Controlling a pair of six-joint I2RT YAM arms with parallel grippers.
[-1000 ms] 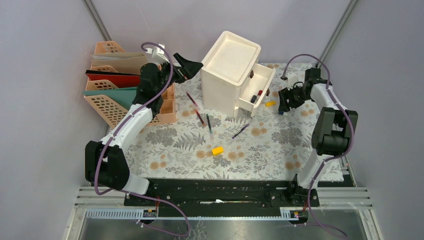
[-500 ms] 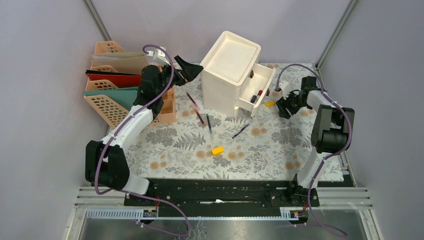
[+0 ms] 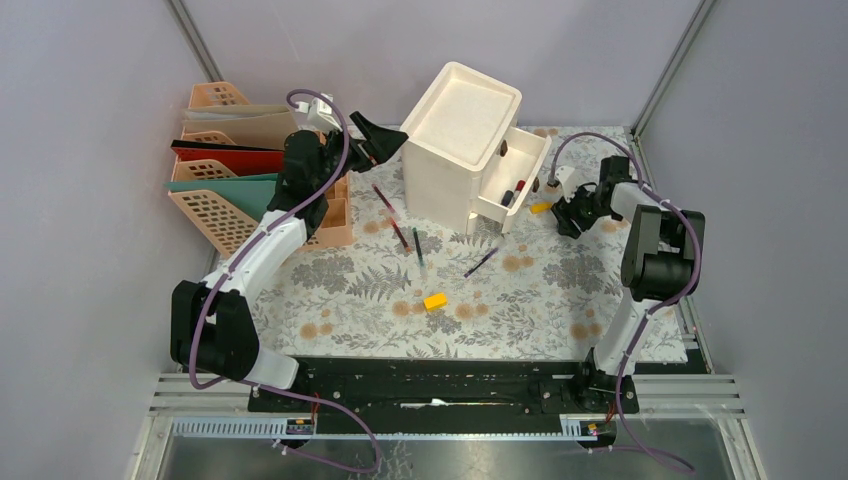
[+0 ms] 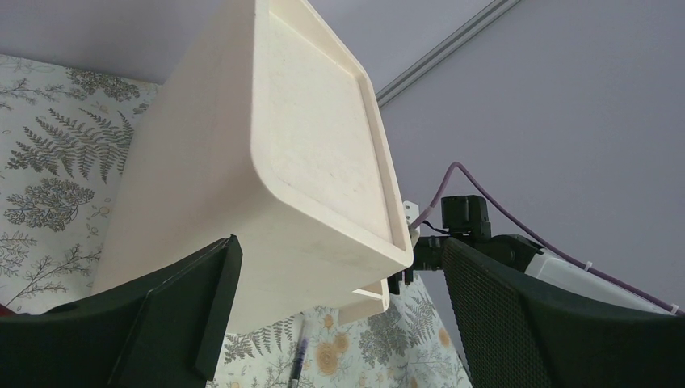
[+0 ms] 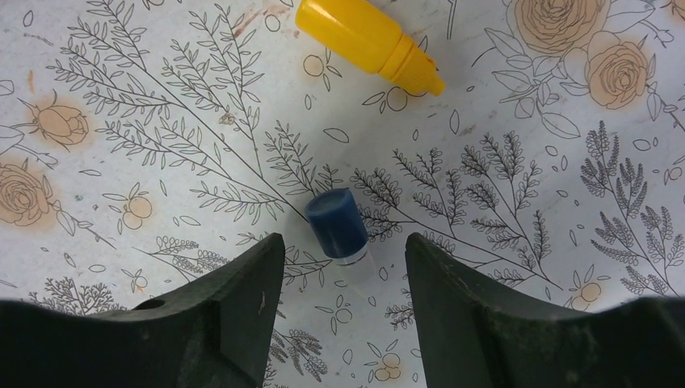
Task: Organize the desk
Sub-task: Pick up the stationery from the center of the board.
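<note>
The right tool hangs open over the cloth-covered tabletop, straddling a small blue cap without touching it. The cap looks light, hard and apt to roll; pinching its round sides suits. A yellow bottle lies at 12 o'clock. The left tool gapes empty near the drawer box.

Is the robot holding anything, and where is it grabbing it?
Nothing is held. The right tool is open, one finger on each side of a small blue cap on the desk, not touching it. The left tool is open and empty.
</note>
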